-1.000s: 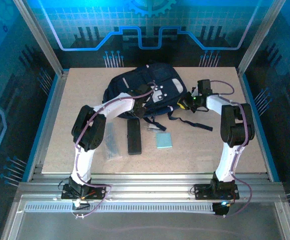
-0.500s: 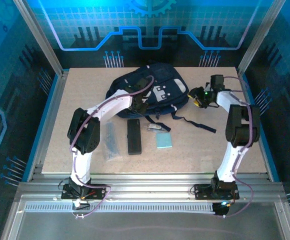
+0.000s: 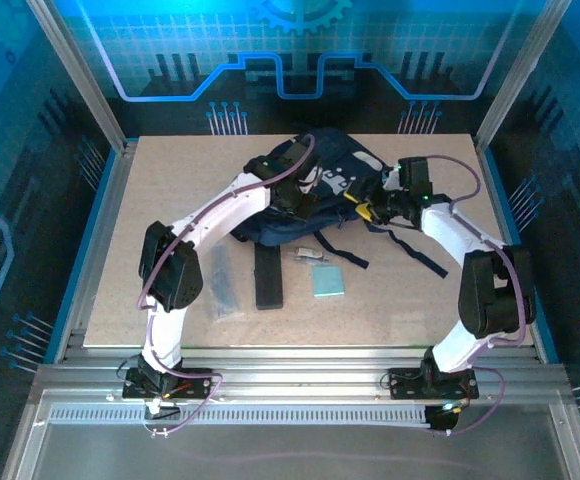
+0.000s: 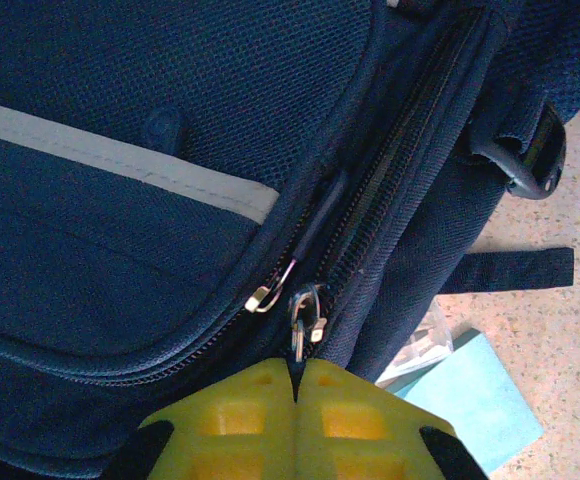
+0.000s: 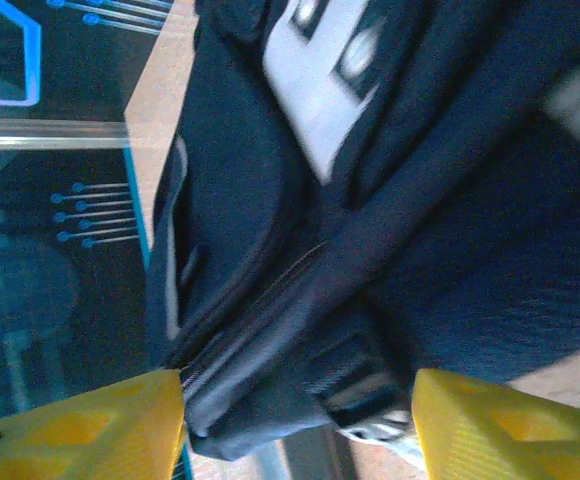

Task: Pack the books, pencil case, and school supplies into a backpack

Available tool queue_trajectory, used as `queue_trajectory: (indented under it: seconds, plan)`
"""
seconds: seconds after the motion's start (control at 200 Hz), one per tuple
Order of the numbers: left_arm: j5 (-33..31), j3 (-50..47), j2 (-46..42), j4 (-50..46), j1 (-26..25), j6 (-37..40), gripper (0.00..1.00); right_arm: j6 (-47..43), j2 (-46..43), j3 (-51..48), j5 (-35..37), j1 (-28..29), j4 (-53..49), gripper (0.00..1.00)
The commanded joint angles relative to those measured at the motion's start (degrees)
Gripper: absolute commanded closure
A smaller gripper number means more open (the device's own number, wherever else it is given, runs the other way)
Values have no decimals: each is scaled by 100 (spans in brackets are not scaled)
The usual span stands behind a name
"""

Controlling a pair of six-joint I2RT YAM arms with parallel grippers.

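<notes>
While the left tool (image 4: 295, 392) clamps what seems the backpack's (image 4: 120, 100) zipper pull (image 4: 298, 335), the track (image 4: 400, 170) runs up-right; right tool (image 5: 295, 420) spread wide.

right gripper (image 5: 298, 425) | jaws wide apart | backpack (image 5: 240, 180) between, blurred

Built of white links (image 3: 220, 215) and black joint housings (image 3: 170, 275), trailed by purple cables (image 3: 466, 176), tipped with left gripper (image 4: 295, 372) and right gripper (image 5: 298, 400) in square-recessed yellow.
</notes>
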Motion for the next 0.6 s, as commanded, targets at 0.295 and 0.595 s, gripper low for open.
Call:
queue_trajectory:
  seconds: [0.295, 0.595]
  plan:
    - [157, -173, -316, 375, -296, 22, 100, 1505, 1097, 56, 312, 986, 1377, 49]
    - [-785, -984, -525, 299, -256, 423, 100, 1260, 771, -211, 994, 636, 1420, 100]
